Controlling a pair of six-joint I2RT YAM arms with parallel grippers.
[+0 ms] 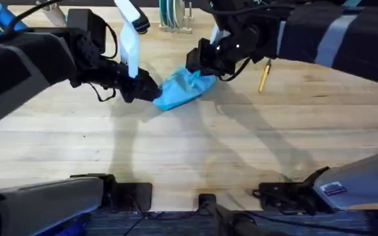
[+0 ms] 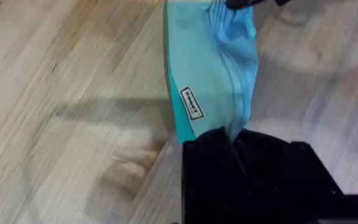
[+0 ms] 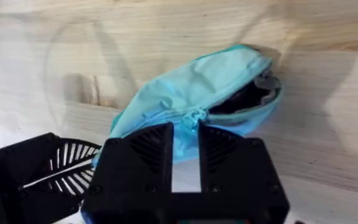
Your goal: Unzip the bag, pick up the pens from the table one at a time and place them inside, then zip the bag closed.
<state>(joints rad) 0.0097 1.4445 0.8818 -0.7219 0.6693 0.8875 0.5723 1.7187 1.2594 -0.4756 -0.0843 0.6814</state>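
Where the two arms meet near the far edge of the light wooden plank table, the soft, light blue fabric pouch lies crumpled between them. The left gripper is clamped on one end of it, and the right gripper is closing on the zipper pull at the other. The right wrist view shows the pouch's mouth partly gaping, dark inside, contents impossible to tell. The left wrist view shows a small rectangular label sewn on the smooth fabric. The slim yellow pen with a black end lies apart, nearer the table's far right.
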